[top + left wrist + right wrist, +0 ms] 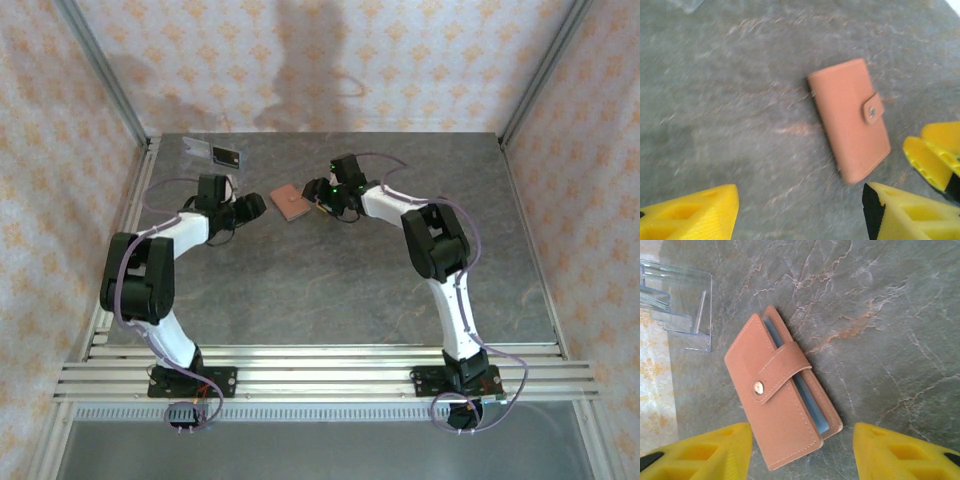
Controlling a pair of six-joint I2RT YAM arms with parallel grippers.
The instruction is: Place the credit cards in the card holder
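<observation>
Between the two yellow fingers (695, 215) of the left tool (800, 196) there is only bare grey worktop (730, 100): its jaws stand well apart and hold nothing. Just ahead of it and a little to its right lies the card holder (850, 120), one reddish-brown leather wallet. It is flat and folded shut, with its tab (874, 109) pressed down on a single metal snap (871, 113). At the right edge of the left wrist view the right tool (919, 141) shows beside the card holder's near end, close to the leather but apart from it. In its own wrist view the right tool has its two fingers (705, 452) spread wider than the card holder and grips nothing. The card holder's near corner lies on the worktop below the gap, touching neither finger. Pale grey-blue plastic sleeves show as a thin strip along the card holder's open edge, tucked between the two leather covers and passing under the tab. Past the card holder, near the patterned wall (655, 390), stands one clear plastic stand (687, 315). From above, the two tools face each other across the card holder at the far middle of the worktop, the left tool on its left and the right tool on its right. One small dark rectangle (228, 157) rests at the clear plastic stand; whether it is a card I cannot tell.
</observation>
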